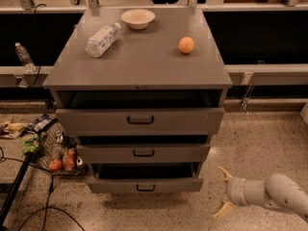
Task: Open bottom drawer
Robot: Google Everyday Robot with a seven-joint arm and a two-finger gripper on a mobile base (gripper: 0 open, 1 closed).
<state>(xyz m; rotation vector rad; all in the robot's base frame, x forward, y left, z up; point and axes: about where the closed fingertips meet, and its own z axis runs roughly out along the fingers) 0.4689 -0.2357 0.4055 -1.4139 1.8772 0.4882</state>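
The bottom drawer (pixel 144 184) is the lowest, smallest grey front of the cabinet, with a small black bar handle (pixel 145 188). It stands pulled out, with a dark gap above it. My gripper (pixel 223 191) is on the floor side to the right of the drawer, clear of it and touching nothing. Its two pale fingers are spread apart and hold nothing. The pale arm (pixel 279 194) comes in from the lower right.
The middle drawer (pixel 143 152) and top drawer (pixel 140 120) are also pulled out. On the cabinet top lie a plastic bottle (pixel 102 40), a bowl (pixel 138 18) and an orange (pixel 186 44). A wire basket of groceries (pixel 55 150) and cables sit at the left.
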